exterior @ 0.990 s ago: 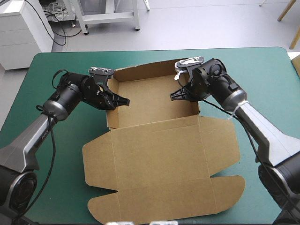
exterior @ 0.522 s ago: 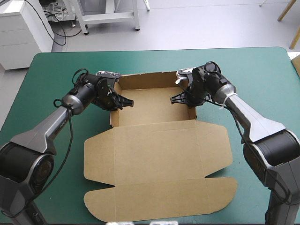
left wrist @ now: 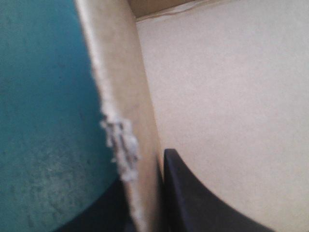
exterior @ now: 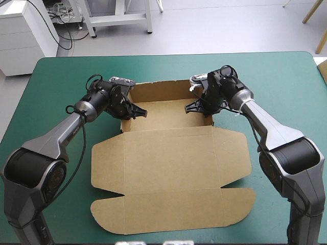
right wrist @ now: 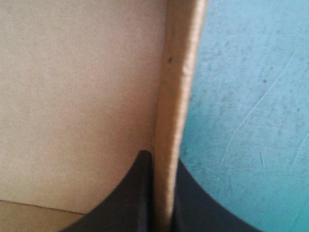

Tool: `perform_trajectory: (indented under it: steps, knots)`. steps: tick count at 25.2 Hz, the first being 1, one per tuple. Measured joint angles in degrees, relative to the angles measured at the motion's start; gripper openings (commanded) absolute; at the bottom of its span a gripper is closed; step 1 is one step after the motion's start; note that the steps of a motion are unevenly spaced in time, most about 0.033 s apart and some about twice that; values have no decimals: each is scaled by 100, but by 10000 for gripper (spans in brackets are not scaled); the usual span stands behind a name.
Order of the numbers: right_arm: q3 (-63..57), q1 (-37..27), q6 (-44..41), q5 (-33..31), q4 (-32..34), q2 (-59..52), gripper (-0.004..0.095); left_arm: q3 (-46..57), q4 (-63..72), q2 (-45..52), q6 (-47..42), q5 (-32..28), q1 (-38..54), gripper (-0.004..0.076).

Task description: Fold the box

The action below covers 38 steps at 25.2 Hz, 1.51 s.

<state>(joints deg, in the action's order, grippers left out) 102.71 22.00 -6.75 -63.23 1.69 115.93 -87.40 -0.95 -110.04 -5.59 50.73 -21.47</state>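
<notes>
Left tool (exterior: 134,113) and right tool (exterior: 192,107) each grip a raised side wall (left wrist: 120,87) of the brown box (exterior: 166,109), fingers (left wrist: 193,198) almost closed on the board; we judge this steadies the walls. The tray lies between the tools, lid (exterior: 173,158) flat on the teal-green surface (exterior: 286,81).

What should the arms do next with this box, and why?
Probably ease both open and withdraw: left tool and right tool each pinch an upright side wall of the box, whose tray already looks formed, lid lying flat.

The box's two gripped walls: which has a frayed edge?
The left gripper's wall: a white torn patch on its rim; the right gripper's is smooth.
</notes>
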Motion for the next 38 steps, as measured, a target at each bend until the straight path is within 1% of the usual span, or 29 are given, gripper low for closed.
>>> perform_trajectory:
  steps: [2, 3, 5, 6, 8, 9, 15, 26, 30, 31, 32, 35, 38]
  knots:
    - [170, 0, 72, -86, 3, 58, 105, -70, 95, -54, 432, 34, 4, 386]
    - [259, 0, 127, -106, 23, 105, 203, -135, 95, -76, 559, 54, 10, 459]
    - [461, 0, 270, -223, 79, 204, 325, -301, 95, -130, 726, 170, 17, 494]
    - [542, 0, 317, -249, 95, 250, 387, -409, 95, -162, 732, 260, 31, 494]
    - [703, 0, 363, -350, 107, 315, 470, -574, 125, -203, 732, 460, 59, 494]
    - [776, 0, 380, -393, 112, 331, 488, -666, 136, -237, 732, 587, 72, 494]
    - [1107, 0, 380, -456, 102, 318, 489, -1093, 385, -399, 710, 1230, 188, 494]
    - [1144, 0, 380, -499, 34, -269, 489, -1798, 560, -31, 697, 1932, 247, 494]
    - [1151, 0, 380, -526, 28, -815, 489, -2223, 729, 391, 697, 2034, 251, 494]
    - [1151, 0, 380, -547, 18, -1011, 489, -2319, 864, 620, 697, 2048, 251, 494]
    - [1151, 0, 380, -552, 18, -1091, 489, -2340, 920, 727, 704, 2054, 251, 494]
    - [1154, 0, 380, -587, -9, -1476, 489, -2385, 1024, 1450, 844, 2107, 251, 494]
    - [1159, 0, 380, -599, -134, -1625, 489, -2385, 1024, 1962, 954, 2112, 251, 494]
